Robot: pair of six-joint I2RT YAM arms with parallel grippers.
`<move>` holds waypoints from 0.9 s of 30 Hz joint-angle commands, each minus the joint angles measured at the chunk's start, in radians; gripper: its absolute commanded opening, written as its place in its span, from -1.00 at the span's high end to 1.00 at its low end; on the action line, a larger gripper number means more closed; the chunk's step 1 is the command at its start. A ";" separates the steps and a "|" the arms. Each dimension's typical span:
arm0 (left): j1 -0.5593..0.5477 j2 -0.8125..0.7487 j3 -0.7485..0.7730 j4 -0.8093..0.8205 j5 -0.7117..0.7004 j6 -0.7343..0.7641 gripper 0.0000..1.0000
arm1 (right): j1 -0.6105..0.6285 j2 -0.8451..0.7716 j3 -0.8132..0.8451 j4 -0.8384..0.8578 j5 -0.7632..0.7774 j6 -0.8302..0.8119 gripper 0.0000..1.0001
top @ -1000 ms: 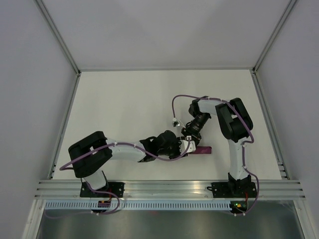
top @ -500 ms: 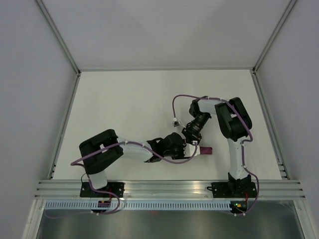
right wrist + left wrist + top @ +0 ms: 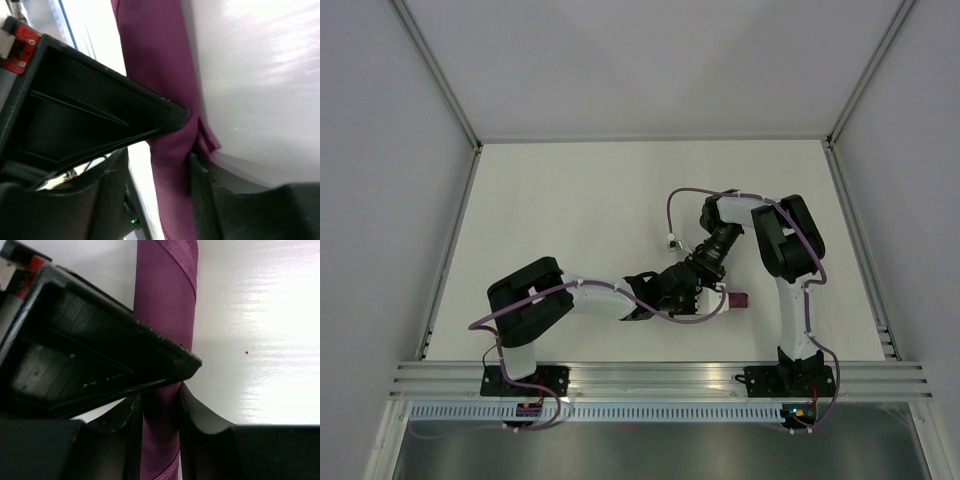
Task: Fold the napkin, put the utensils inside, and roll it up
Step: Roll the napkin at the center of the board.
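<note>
Where arms (image 3: 595,295) meet, left end effector (image 3: 160,402) pinches napkin (image 3: 165,305), right end effector (image 3: 157,167) gapes astride.

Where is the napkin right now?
In the top view the rolled napkin lies on the table, right of centre, straddled by the left pincer and right pincer.

- Top view: napkin (image 3: 737,299) mostly covered, only one short end shows.
- Wrist views: napkin runs off top and bottom edges, ends cut off.
- Right wrist: close-up blurred.
- Utensils: can't see them in any view.
</note>
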 commanded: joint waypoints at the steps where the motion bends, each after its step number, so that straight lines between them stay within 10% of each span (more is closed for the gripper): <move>1: 0.004 0.054 0.023 -0.127 0.040 -0.006 0.79 | -0.023 0.010 0.048 0.266 0.174 0.002 -0.21; 27: 0.160 0.241 0.239 -0.365 0.212 -0.393 0.86 | -0.368 -0.329 -0.014 0.564 0.205 0.521 -0.31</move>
